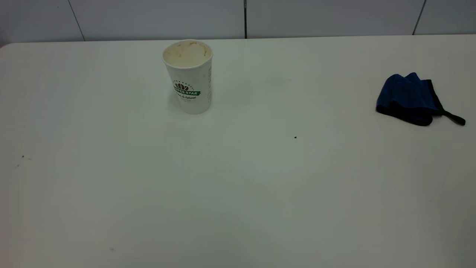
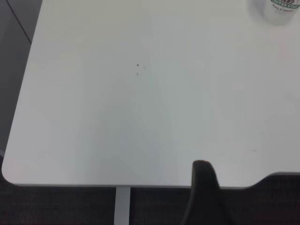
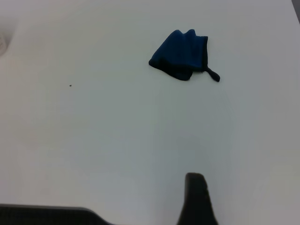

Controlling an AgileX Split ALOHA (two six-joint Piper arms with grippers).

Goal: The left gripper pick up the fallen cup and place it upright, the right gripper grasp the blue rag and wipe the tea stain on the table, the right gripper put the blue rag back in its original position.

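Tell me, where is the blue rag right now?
In the exterior view the blue rag lies crumpled on the table near its right edge, far to the right of the upright cup, with no gripper touching it.

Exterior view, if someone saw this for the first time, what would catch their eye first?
The white paper cup with its green COFFEE STAR band stands upright toward the far left-centre of the table, its inside stained brown. The crumpled blue rag lies alone near the right edge, its black strap trailing outward. No brown puddle shows between them, and neither gripper appears in this view.
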